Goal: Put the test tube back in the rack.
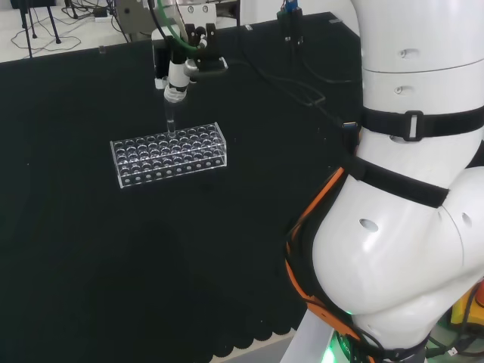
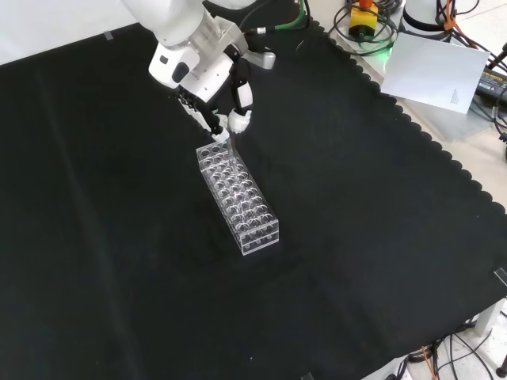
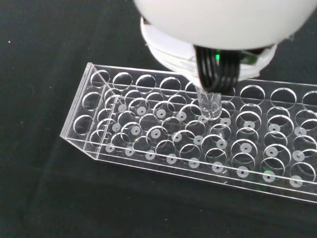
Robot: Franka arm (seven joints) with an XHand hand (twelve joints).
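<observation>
A clear plastic test tube rack (image 1: pixel 168 155) with several rows of round holes lies on the black cloth; its holes look vacant. The hand (image 1: pixel 176 74) hovers just above the rack's far long side in the head view, fingers curled and pinching a clear test tube (image 1: pixel 171 121) that hangs upright. In the front view the hand (image 2: pixel 196 70) is over the far end of the rack (image 2: pixel 238 194). In the wrist view the tube's lower end (image 3: pixel 209 105) sits at the top plate of the rack (image 3: pixel 94 148), over a hole in a far row; whether it has entered I cannot tell.
Black cables (image 1: pixel 299 87) run over the cloth's far right part in the head view, beside the arm's white links (image 1: pixel 408 189). A white sheet (image 2: pixel 436 71) and more cables lie beyond the cloth's scalloped edge in the front view.
</observation>
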